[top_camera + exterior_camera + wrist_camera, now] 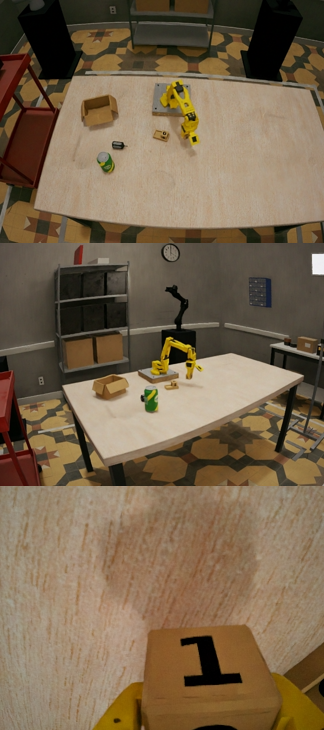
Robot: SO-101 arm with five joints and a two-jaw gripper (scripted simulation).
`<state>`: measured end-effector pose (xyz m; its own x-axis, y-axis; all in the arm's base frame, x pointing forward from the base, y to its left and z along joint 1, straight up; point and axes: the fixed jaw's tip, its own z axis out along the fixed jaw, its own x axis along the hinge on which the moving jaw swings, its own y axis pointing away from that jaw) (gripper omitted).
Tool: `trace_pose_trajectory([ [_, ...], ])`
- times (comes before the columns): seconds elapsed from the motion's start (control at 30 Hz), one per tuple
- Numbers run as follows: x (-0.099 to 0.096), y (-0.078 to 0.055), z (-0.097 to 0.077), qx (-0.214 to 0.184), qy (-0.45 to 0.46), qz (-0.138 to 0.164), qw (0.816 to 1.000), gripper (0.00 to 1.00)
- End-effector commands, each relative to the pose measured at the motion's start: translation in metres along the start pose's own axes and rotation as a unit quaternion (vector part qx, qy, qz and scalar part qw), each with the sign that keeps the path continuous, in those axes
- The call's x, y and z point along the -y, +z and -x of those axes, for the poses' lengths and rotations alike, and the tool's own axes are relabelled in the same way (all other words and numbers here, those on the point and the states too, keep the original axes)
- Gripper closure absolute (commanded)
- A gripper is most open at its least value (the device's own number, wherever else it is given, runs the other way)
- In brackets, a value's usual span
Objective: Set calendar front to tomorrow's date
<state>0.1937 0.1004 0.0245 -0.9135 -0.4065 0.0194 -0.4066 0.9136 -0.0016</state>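
Note:
The wooden tray lies in front of the robot's base; part of it shows at the right edge of the wrist view. One cube sits in the tray's right end in the top view, a 0 on its top; the other end is empty. My gripper is shut on the other cube and holds it above the table, to the right of the tray in the top view. One face of it shows a 1; a second face shows only the top of a black digit. Its other faces are hidden.
An open cardboard box stands at the left in the top view. A green can stands in front of it, with a small black and grey object nearby. The robot's base plate is behind the tray.

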Motion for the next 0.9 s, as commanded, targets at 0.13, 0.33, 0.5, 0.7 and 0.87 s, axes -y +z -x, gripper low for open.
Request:
trace_pose_trajectory([
  [0.13, -0.0017, -0.006, 0.0024, 0.012, -0.005, 0.001, 1.0, 1.0],
  [0.33, -0.0015, -0.0059, 0.0023, 0.012, -0.016, 0.001, 1.0, 1.0],
  [0.5, -0.0014, -0.0058, 0.0021, 0.012, -0.027, 0.001, 1.0, 1.0],
  [0.7, -0.0009, -0.0056, 0.0016, 0.012, -0.06, 0.0, 0.998, 1.0],
  [0.87, -0.0003, -0.0053, 0.001, 0.012, -0.101, 0.0, 0.995, 1.0],
])
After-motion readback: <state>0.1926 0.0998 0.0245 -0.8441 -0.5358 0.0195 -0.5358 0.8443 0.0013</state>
